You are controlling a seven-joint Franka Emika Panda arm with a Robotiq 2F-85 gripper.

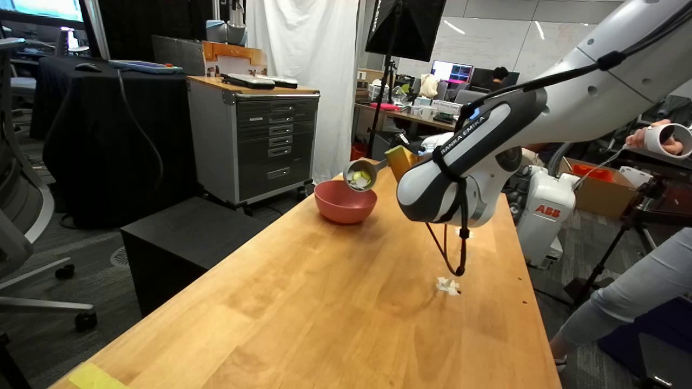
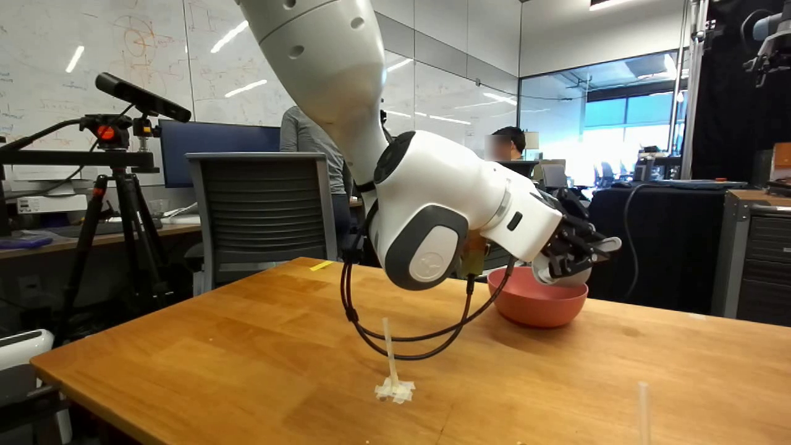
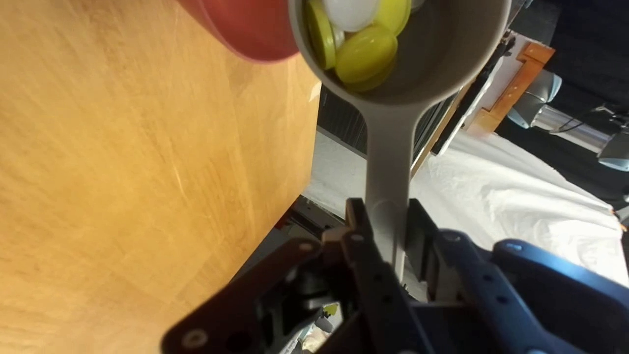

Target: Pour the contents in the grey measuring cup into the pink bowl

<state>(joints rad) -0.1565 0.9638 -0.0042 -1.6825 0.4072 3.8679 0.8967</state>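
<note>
My gripper (image 3: 385,216) is shut on the handle of the grey measuring cup (image 3: 442,59) in the wrist view. The cup's contents (image 3: 366,54), yellow-green and white rounded pieces, lie inside it, gathered to one side. In an exterior view the cup (image 1: 353,166) is tilted with its mouth toward the camera, above the rim of the pink bowl (image 1: 346,209); the contents (image 1: 361,178) show in it. The bowl stands upright on the table; it also shows in an exterior view (image 2: 537,307), with the gripper (image 2: 578,247) over its edge, and partly in the wrist view (image 3: 250,29). The bowl's inner bottom is hidden.
The wooden table (image 1: 324,302) carries the bowl near one long edge. A thin upright stick (image 2: 390,355) is taped to the table, and another stick (image 2: 644,411) stands nearer the camera. Black cables (image 2: 408,356) hang from the arm. A grey drawer cabinet (image 1: 254,140) stands beyond the table.
</note>
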